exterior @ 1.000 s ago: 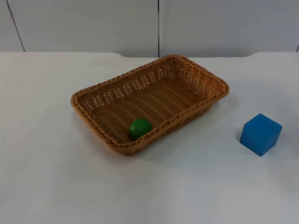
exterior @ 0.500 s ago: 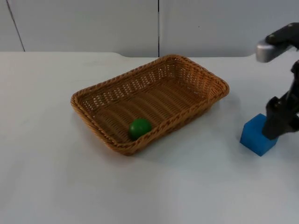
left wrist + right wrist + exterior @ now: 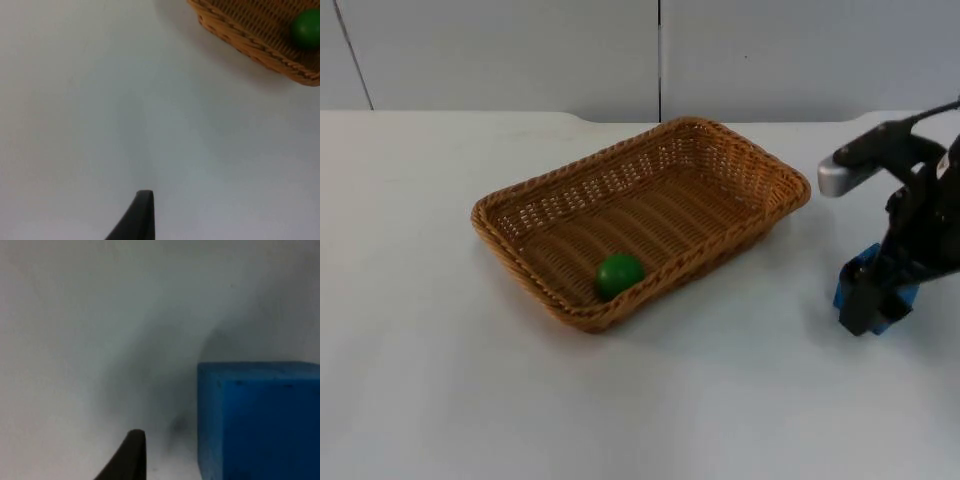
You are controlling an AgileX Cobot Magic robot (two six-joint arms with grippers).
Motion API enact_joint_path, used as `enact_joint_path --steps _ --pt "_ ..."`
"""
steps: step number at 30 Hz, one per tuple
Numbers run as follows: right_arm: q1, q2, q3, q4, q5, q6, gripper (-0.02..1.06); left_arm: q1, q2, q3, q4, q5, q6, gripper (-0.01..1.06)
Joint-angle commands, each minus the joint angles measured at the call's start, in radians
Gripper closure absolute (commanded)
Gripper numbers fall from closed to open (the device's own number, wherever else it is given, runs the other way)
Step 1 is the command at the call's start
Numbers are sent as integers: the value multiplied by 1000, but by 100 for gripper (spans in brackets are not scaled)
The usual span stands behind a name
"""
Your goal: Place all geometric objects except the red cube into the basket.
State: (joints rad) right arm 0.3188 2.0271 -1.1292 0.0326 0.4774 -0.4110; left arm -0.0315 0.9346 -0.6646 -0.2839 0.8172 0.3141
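The blue cube (image 3: 847, 291) stands on the white table (image 3: 440, 380), well apart from the basket (image 3: 790, 180) and to its right; you can see its near face close up in the right wrist view (image 3: 257, 420). A second ago nothing stood near it. Since then the right gripper (image 3: 876, 299) has come in and dropped over the cube, now covering most of it, with the fingers on either side. They have not clamped on the cube yet and still stand apart. You may judge this as the start of the grasp on the last piece outside.

The green ball (image 3: 619, 274) already lies inside the basket, against its near wall, and has not moved; it also appears in the left wrist view (image 3: 306, 28). No red cube is on the table.

The left gripper (image 3: 142, 215) waits over bare table beside the basket's corner (image 3: 250, 42); it is open.

Bare table separates cube and basket, and most of the basket floor is free. The rim is the only edge to clear.
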Motion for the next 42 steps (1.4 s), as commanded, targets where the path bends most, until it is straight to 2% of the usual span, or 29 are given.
enact_joint_path --steps 1,2,4,5,6,10,12,16,21,23,31,34,36,38,42 --pt "5 4 -6 7 -13 3 3 -7 -5 3 -4 -22 -8 0" --pt "5 8 -6 7 -13 3 8 -7 -5 3 -4 -22 -8 0" --pt "5 8 -6 23 -13 3 27 -7 -5 3 -4 -22 -8 0" --pt "5 8 -6 23 -13 3 27 -7 -5 3 -4 -22 -8 0" --pt "5 8 -6 26 -13 11 38 -7 -5 3 -4 -22 -8 0" --pt "5 -7 -6 24 33 28 105 -7 -5 3 -4 -22 -8 0" --pt "5 -24 -7 24 60 31 104 -7 -5 3 -4 -22 -8 0" --pt "5 -153 -7 22 179 34 104 -7 -5 3 -8 -21 -8 0" --pt "5 -316 -7 22 242 48 104 -7 -5 3 -11 -19 -8 0" --pt "5 -380 -7 22 261 84 104 -7 -5 3 -13 -19 -8 0" --pt "5 -450 -7 31 282 84 104 -7 -5 3 -17 -19 -8 0" --pt "5 -446 -7 82 271 79 104 -7 -5 3 -19 -19 -8 0" --pt "5 -446 -7 85 256 77 104 -7 -5 3 -19 -19 -8 0" --pt "5 -440 -27 85 252 77 104 -7 -5 3 -19 -21 -8 0" --pt "5 -396 -115 139 292 77 104 -7 -5 3 -19 -21 -8 0"
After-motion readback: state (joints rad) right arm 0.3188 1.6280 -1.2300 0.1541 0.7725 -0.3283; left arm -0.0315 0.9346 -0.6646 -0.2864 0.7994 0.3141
